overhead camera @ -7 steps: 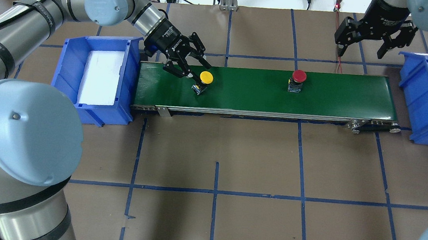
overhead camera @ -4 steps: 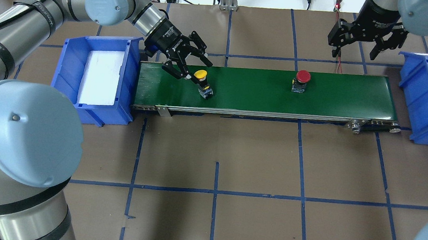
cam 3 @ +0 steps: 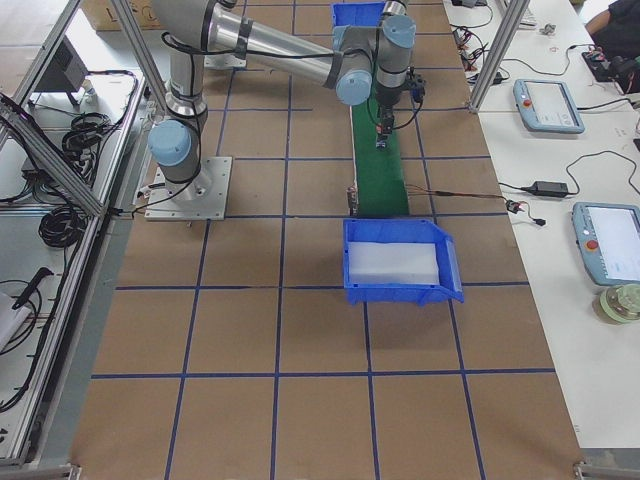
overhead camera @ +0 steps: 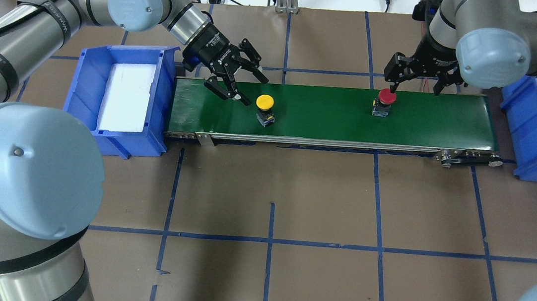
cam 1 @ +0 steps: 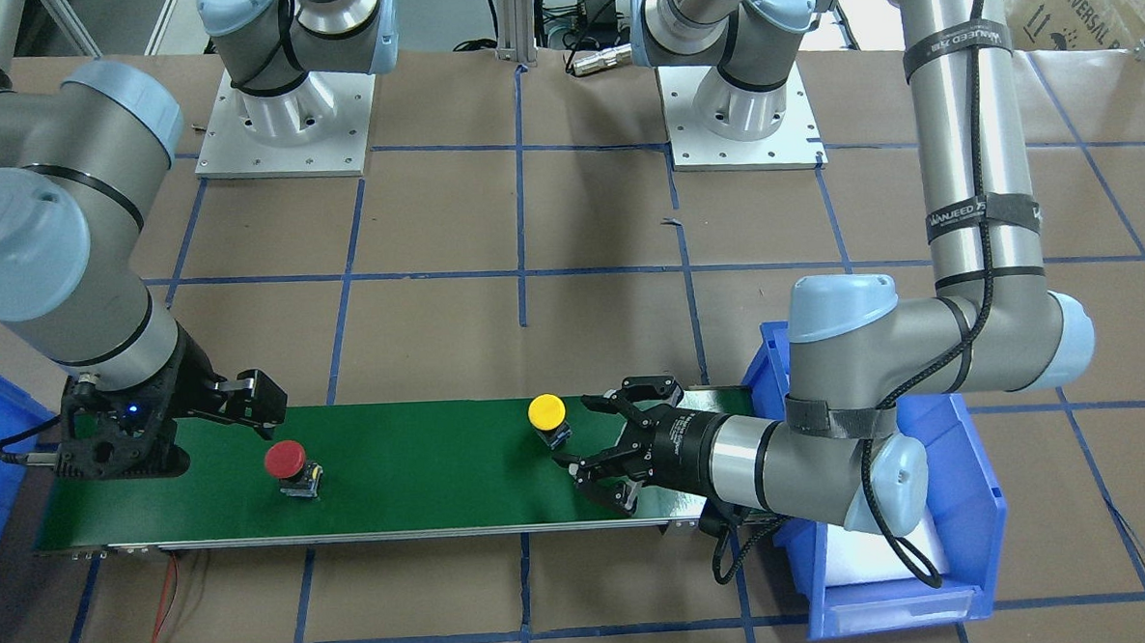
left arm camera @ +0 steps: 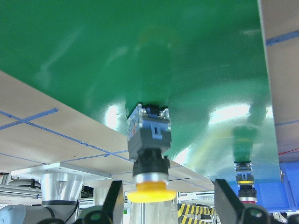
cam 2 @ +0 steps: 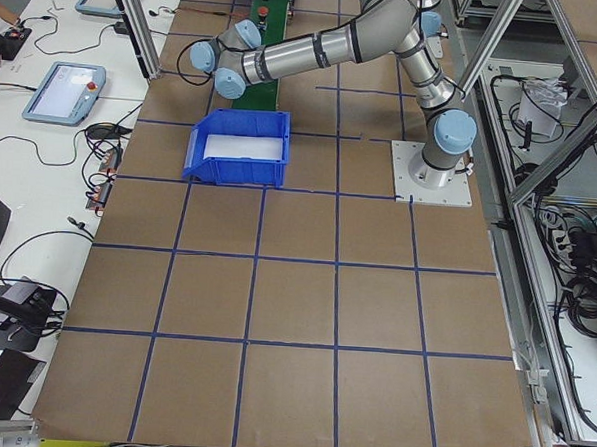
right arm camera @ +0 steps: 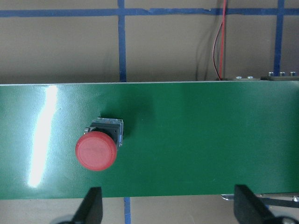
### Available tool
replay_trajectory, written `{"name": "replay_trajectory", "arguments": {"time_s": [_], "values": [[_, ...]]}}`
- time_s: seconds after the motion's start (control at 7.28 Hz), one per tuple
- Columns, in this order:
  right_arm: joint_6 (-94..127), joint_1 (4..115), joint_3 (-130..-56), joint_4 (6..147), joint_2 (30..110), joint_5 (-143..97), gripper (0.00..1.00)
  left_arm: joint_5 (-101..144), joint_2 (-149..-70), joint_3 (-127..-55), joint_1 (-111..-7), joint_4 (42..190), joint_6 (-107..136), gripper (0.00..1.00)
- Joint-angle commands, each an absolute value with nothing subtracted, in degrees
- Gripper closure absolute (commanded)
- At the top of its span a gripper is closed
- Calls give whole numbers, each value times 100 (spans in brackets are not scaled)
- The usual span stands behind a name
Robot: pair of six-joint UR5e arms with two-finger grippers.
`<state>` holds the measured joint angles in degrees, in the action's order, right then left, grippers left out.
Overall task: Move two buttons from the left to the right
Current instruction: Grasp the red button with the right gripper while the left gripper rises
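I hold my right gripper [overhead camera: 415, 86] spread by the red-capped push-button [overhead camera: 386, 97] to grab it; my left gripper [overhead camera: 247, 87] waits spread beside the upright yellow-capped push-button [overhead camera: 265, 103]

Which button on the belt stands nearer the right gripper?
The red-capped button, close by the right gripper; the yellow-capped button stands by the left gripper.
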<state>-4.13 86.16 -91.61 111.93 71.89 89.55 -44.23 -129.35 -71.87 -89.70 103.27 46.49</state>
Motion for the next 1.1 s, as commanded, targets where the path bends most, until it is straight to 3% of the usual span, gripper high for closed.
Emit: {"name": "replay_trajectory", "arguments": {"time_s": [0.0, 0.14, 0.55, 0.69, 0.82, 0.96], "values": [[-395, 8666, -9281, 11504, 7032, 8886, 2, -4491, -12798, -7120, -8913, 10327, 4685, 10], [-404, 8666, -9281, 11679, 6909, 8894, 2, -4744, -12614, -7076, -8860, 10310, 4685, 2], [-413, 8666, -9352, 11821, 6785, 8895, 4, -6219, -11674, -7216, -8404, 10345, 4029, 0], [-413, 8666, -9343, 11821, 6785, 8895, 16, -6840, -11411, -7207, -8385, 10353, 3904, 0], [-448, 8666, -9299, 11821, 6785, 8895, 54, -7569, -11165, -7224, -8385, 10371, 3650, 0], [-466, 8657, -9299, 11821, 6794, 8895, 74, -7672, -10901, -7312, -8376, 10388, 3508, 0]]}}
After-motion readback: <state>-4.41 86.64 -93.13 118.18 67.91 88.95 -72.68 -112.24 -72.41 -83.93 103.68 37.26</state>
